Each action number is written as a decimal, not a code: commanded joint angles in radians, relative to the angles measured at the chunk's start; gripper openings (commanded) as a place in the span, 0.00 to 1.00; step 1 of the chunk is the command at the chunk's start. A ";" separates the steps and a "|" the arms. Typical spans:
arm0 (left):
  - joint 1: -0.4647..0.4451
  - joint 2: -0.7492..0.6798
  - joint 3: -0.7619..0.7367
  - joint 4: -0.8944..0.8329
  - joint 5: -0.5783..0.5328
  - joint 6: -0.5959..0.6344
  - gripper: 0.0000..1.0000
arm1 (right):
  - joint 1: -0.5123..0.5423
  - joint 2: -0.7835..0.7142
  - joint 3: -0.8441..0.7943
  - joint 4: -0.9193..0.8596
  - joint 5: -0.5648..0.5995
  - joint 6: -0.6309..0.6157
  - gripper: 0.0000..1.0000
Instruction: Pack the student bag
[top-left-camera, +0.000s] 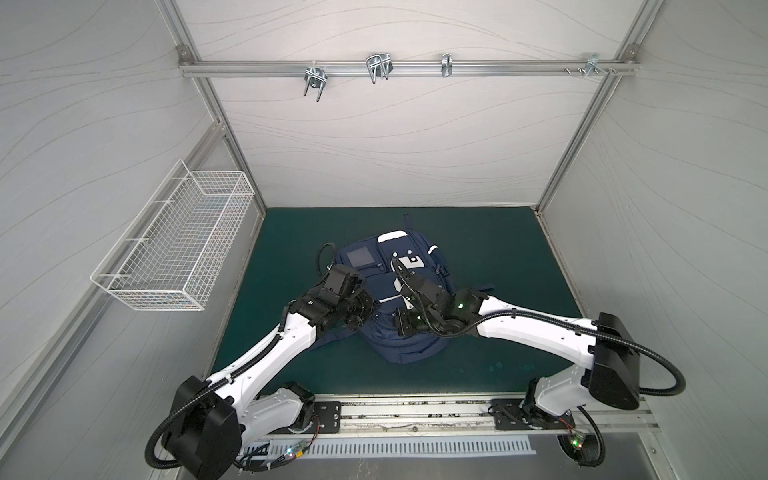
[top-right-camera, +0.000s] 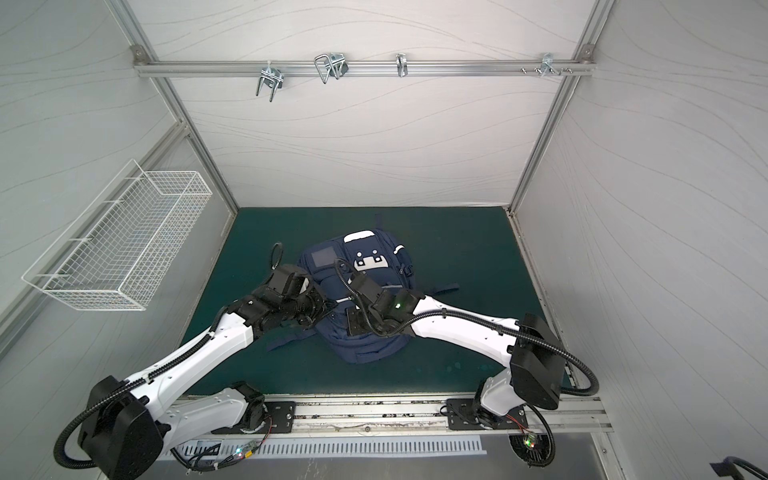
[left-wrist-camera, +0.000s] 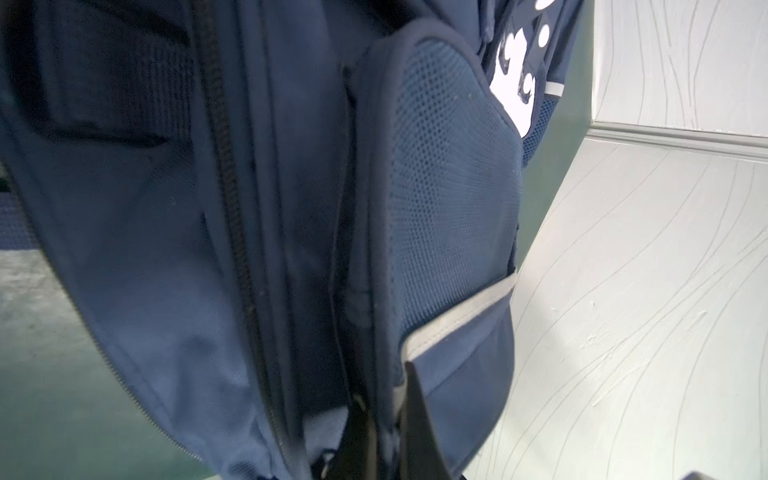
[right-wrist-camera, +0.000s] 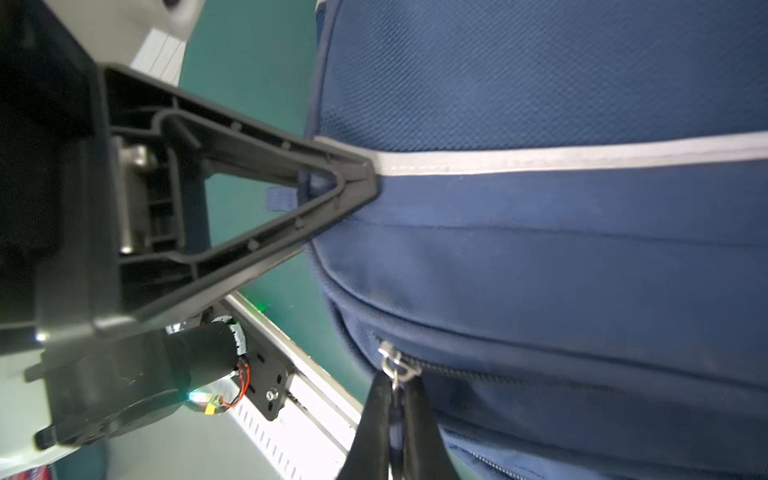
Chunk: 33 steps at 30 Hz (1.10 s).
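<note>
The student bag (top-left-camera: 409, 347) lies in the middle of the green counter (top-left-camera: 498, 257) in both top views, front pockets facing up. The left jaws are clamped together on the bag's side edge, at the end of a grey reflective stripe (right-wrist-camera: 540, 160), left of centre in the right wrist view. The right jaws are pinched on a metal zipper pull (right-wrist-camera: 395, 365) at that view's lower middle.

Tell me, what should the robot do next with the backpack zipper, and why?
Probably the right gripper should slide the zipper pull along its track. It is shut on that pull, the zipper looks closed, and the left gripper pinches the student bag at its reflective stripe, bracing it.
</note>
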 joint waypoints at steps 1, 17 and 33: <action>0.043 -0.002 0.056 0.009 -0.060 0.039 0.00 | -0.031 -0.087 -0.032 -0.091 0.039 -0.030 0.00; 0.457 0.176 0.291 -0.134 0.010 0.316 0.00 | -0.233 -0.275 -0.183 -0.192 0.034 -0.219 0.00; -0.020 -0.048 0.106 -0.080 -0.107 0.038 0.52 | -0.079 -0.126 -0.001 -0.168 0.022 -0.178 0.00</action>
